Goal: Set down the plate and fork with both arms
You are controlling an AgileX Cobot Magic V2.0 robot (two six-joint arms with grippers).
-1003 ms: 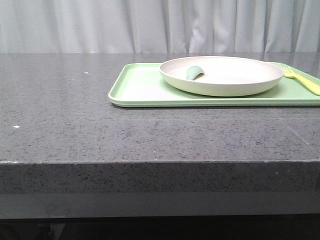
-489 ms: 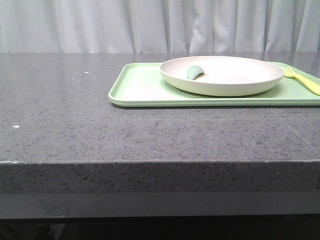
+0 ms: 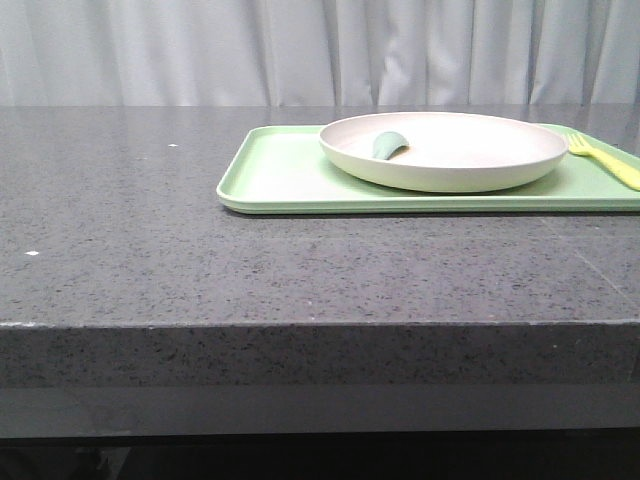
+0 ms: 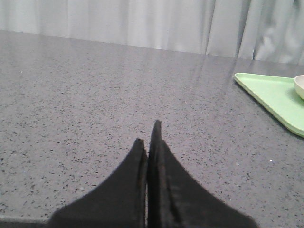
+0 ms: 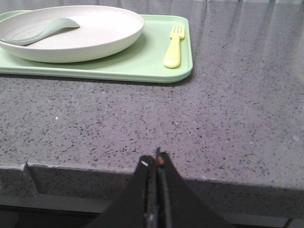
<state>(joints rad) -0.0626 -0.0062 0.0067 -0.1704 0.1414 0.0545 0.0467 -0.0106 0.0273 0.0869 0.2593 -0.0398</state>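
The cream plate [image 3: 444, 150] sits on the light-green tray [image 3: 280, 180] at the table's back right; it also shows in the right wrist view [image 5: 71, 33]. The pale-yellow fork [image 3: 603, 158] lies flat on the tray just right of the plate, also in the right wrist view [image 5: 174, 46]. My left gripper [image 4: 148, 140] is shut and empty over bare table, well left of the tray's corner [image 4: 270, 95]. My right gripper [image 5: 156, 160] is shut and empty at the table's front edge, short of the tray [image 5: 142, 66]. Neither gripper shows in the front view.
A small teal-green curved piece [image 3: 388, 146] lies inside the plate, also in the right wrist view [image 5: 45, 31]. The dark speckled tabletop [image 3: 150, 220] has a front edge [image 5: 213, 183] near my right gripper. A pale curtain [image 3: 200, 50] hangs behind.
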